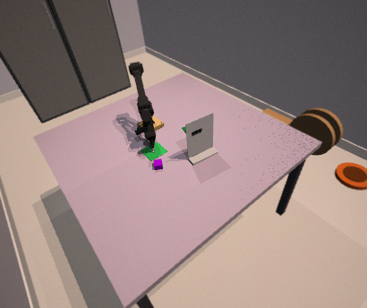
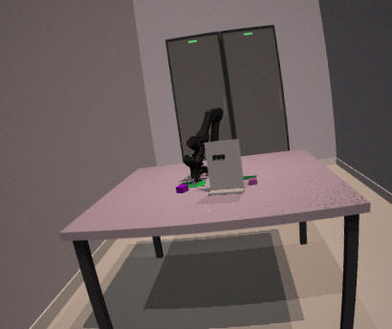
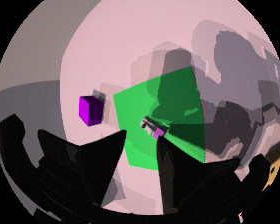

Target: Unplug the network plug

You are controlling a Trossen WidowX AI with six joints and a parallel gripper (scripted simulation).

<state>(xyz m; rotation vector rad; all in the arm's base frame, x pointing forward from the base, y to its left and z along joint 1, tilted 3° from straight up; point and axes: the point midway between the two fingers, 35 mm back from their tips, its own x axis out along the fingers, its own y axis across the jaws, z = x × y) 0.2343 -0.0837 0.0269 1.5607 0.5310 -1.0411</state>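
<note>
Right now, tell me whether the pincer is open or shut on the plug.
Open. In the wrist view the black pincer's fingers stand apart, and the small pink plug lies free on the green marked square.

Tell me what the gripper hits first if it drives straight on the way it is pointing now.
The gripper points down at the table. Most likely it meets the plug lying on the green square between its parted fingers, then the square itself. How far above them it hangs is hard to judge.

Purple cube (image 3: 91, 110) beside green square (image 3: 140, 119); panel (image 1: 200, 134) near.
</note>
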